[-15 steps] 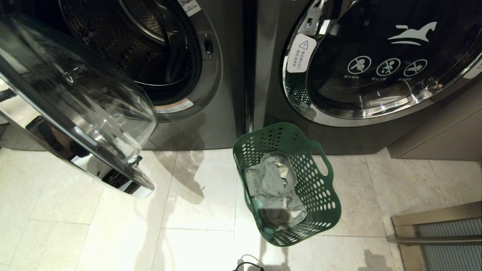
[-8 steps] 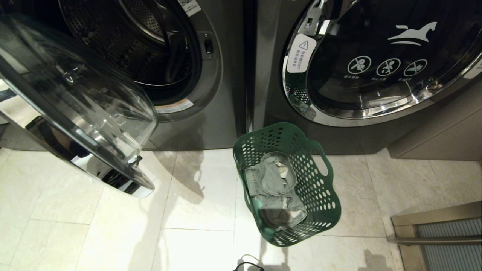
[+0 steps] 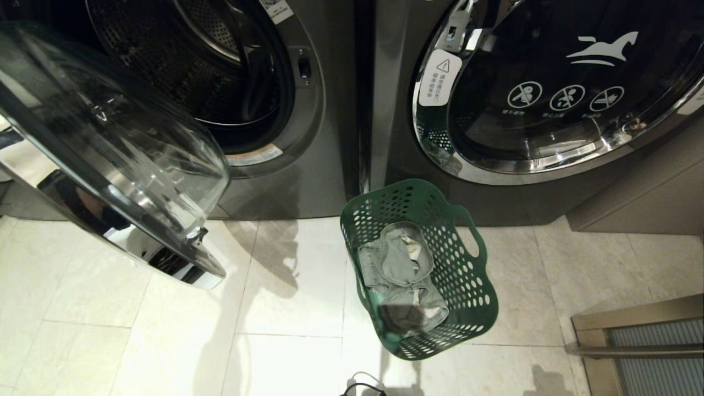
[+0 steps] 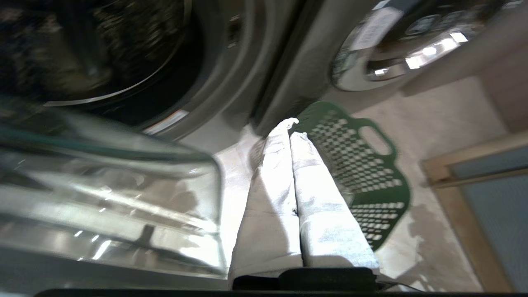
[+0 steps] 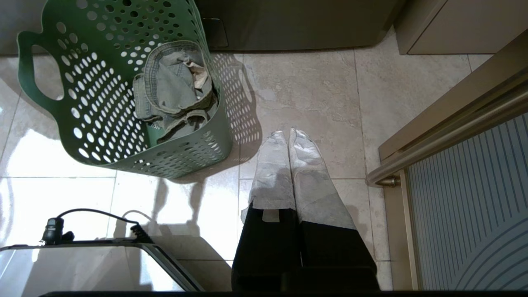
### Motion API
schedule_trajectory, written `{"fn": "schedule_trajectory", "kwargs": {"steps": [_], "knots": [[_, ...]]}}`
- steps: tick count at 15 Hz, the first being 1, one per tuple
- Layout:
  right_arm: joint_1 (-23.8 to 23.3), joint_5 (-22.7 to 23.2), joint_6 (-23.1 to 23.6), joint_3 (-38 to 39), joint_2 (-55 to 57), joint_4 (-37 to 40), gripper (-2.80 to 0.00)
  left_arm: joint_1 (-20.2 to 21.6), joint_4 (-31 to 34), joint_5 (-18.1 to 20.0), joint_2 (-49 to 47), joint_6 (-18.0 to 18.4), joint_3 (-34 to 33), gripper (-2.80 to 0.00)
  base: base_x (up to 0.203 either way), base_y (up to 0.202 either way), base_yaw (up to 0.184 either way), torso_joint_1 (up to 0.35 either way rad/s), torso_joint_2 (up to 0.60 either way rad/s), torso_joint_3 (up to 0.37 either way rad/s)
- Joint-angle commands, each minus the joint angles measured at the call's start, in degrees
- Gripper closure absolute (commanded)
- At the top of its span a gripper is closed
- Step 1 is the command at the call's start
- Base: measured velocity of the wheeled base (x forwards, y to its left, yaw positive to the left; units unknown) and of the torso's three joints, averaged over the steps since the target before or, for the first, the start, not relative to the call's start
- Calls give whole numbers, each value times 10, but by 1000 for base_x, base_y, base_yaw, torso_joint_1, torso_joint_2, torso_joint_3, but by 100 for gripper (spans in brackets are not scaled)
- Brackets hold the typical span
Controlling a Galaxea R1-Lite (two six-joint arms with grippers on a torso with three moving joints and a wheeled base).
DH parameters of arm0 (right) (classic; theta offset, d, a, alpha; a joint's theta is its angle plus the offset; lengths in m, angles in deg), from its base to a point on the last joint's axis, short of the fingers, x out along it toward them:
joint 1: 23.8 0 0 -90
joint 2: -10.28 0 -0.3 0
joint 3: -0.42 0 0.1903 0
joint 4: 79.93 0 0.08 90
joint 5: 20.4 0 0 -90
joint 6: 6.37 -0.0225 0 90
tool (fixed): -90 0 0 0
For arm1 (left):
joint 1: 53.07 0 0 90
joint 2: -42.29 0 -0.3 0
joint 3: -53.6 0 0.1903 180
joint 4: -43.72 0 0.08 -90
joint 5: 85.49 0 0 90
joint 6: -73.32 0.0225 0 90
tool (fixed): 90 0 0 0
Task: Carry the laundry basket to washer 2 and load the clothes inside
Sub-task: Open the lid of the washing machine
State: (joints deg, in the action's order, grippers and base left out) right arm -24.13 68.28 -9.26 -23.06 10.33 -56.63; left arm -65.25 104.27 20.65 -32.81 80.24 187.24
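Observation:
A green perforated laundry basket [image 3: 478, 308] stands on the tiled floor between two front-loading washers, with grey clothes [image 3: 399, 264] bunched inside. The left washer's drum [image 3: 181, 66] gapes open, its glass door [image 3: 110, 154] swung out over the floor. The right washer's door [image 3: 550, 93] is closed. I cannot tell which one is washer 2. Neither arm shows in the head view. My left gripper [image 4: 292, 128] is shut and empty, in the air beside the open door, pointing towards the basket [image 4: 371, 173]. My right gripper [image 5: 284, 133] hangs shut and empty over the floor beside the basket [image 5: 103, 123].
A metal-framed sliding panel [image 3: 632, 330] lies low at the right, with a beige cabinet [image 3: 632, 187] behind it. A black cable [image 3: 360, 385] loops above the floor at my base's edge, just in front of the basket. My base's edge [image 5: 82, 268] shows near the basket.
The arm's shadow on the tiles left of the basket has shifted a little. Basket, clothes and both washer doors have stayed put.

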Motion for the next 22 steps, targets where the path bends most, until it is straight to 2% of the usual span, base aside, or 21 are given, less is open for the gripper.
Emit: {"fn": "schedule_trajectory", "kwargs": {"steps": [1, 4, 6, 12, 17, 22], "knots": [[0, 0, 0, 0, 0, 0, 0, 1, -3, -25, -27, 1, 1, 0, 0, 0, 0, 0, 0, 0], [0, 0, -1, 0, 0, 0, 0, 5, 5, -81, -36, 1, 0, 0, 0, 0, 0, 0, 0, 0], [0, -1, 0, 0, 0, 0, 0, 7, 10, -103, -30, 4, 0, 0, 0, 0, 0, 0, 0, 0], [0, 0, 0, 0, 0, 0, 0, 50, 52, -105, 33, 27, 0, 0, 0, 0, 0, 0, 0, 0], [0, 0, 0, 0, 0, 0, 0, 117, 109, -106, 86, 64, -5, 0, 0, 0, 0, 0, 0, 0], [0, -1, 0, 0, 0, 0, 0, 145, 118, -102, 121, 65, -90, 0, 0, 0, 0, 0, 0, 0]]}}
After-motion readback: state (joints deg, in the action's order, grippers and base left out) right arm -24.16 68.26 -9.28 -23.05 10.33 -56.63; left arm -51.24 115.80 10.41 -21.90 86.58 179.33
